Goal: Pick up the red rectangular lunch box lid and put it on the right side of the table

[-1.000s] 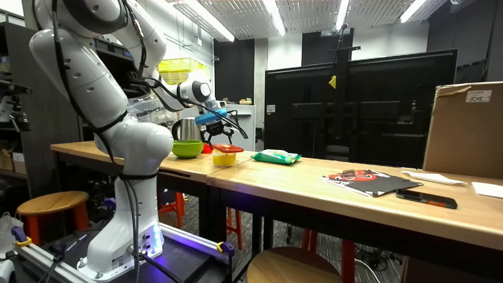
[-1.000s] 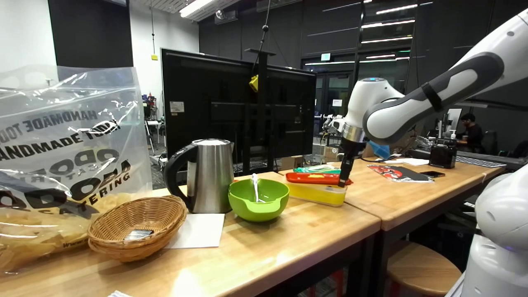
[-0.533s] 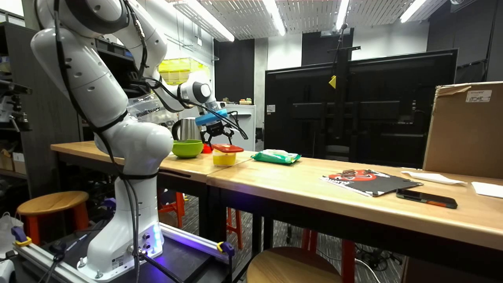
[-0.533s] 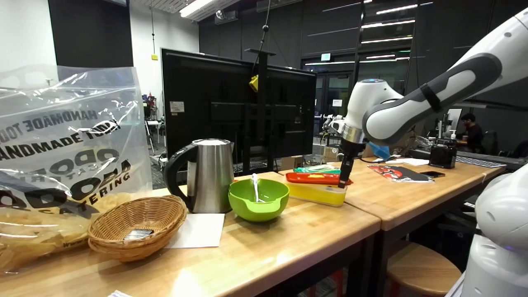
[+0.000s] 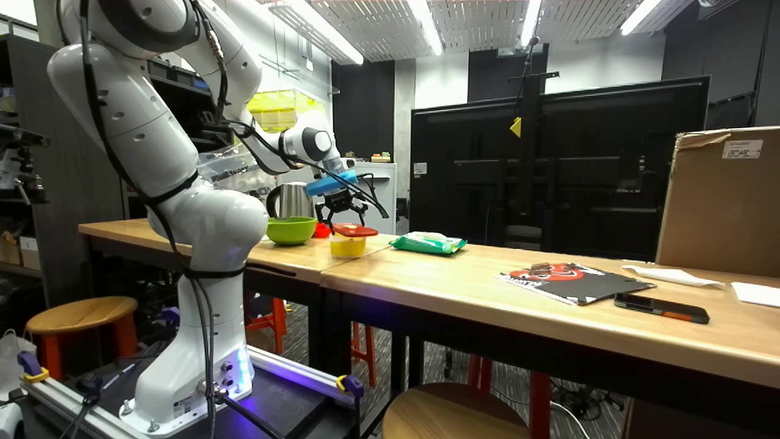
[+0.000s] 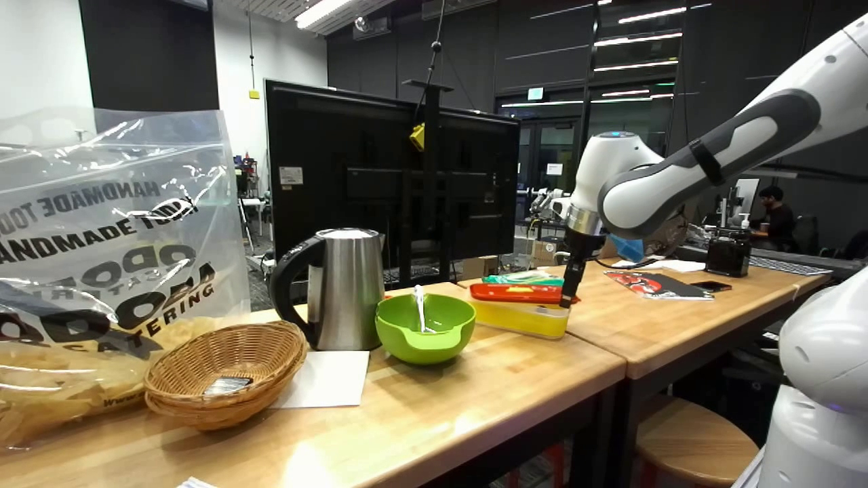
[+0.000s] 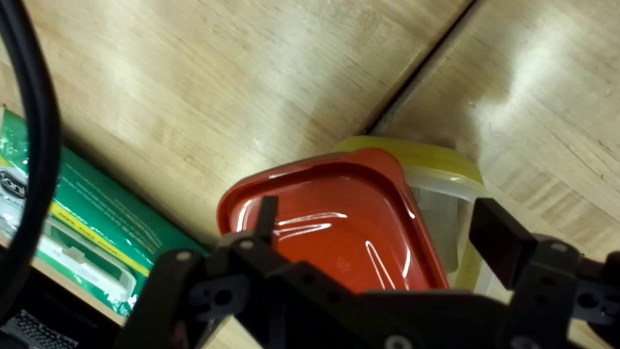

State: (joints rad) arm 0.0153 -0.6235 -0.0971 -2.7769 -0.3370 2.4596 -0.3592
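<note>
On the table (image 6: 407, 407), "HANDMADE TODAY" bag (image 6: 119, 271)

Lid (image 7: 334, 247) red-orange, streaked with white glare. Lunch box (image 6: 519, 320) yellow, whitish at the rim. Fingers (image 7: 501, 240) black. Packet (image 7: 99, 208) green and white, with a yellow stripe carrying dark print. Bench (image 7: 218, 82) shows light-brown wood grain, black below the edge. Bowl (image 6: 424, 344) lime green. Kettle (image 6: 352, 291) silver, black handle. Basket (image 6: 224, 409) tan, woven pattern. Bag (image 6: 122, 268) clear, black lettering. Flat printed item (image 5: 576, 283) mostly black, showing a red round patch and white marks. Phone (image 5: 658, 306) black, orange at one end. Arm (image 5: 225, 225) white, grey panels, black bands.
</note>
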